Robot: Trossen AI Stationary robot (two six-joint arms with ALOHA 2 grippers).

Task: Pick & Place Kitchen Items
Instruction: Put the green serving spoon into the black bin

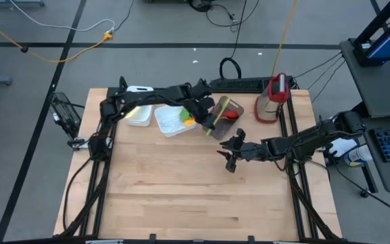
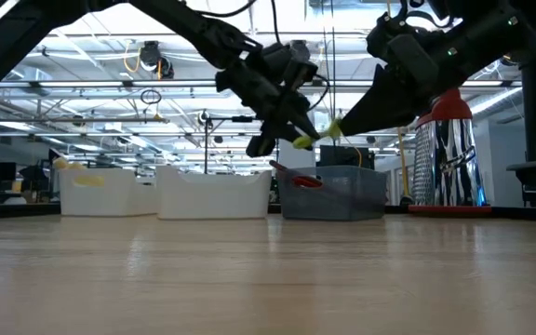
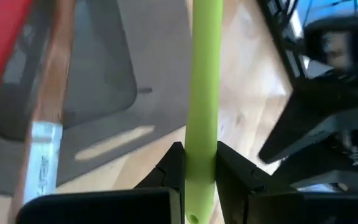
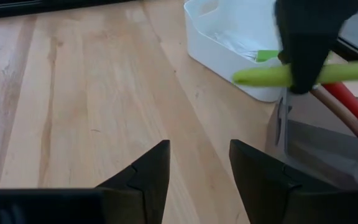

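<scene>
My left gripper (image 1: 210,124) is shut on a yellow-green utensil (image 1: 221,112) above the grey bin (image 1: 235,124); the utensil also shows in the left wrist view (image 3: 204,74) and the right wrist view (image 4: 260,76). The grey bin holds a red utensil (image 4: 353,102) and a brown wooden-handled one (image 3: 51,93), both leaning on its rim. My right gripper (image 1: 230,159) is open and empty over bare table, toward the near side of the grey bin; it also shows in its own wrist view (image 4: 197,168). My left gripper pinches the green utensil's handle (image 3: 199,158) between its two fingers, close to the handle's free end, which has a small hole. The fingers lie across the handle and slant down from the table's left. The utensil is lifted clear and reaches out over the grey bin.
Two white bins (image 1: 139,116) (image 1: 171,122) stand left of the grey one, the nearer holding green and orange items. A red-and-silver appliance (image 1: 273,98) stands at the far right. Bare wooden table (image 1: 181,190) spreads toward the near edge.
</scene>
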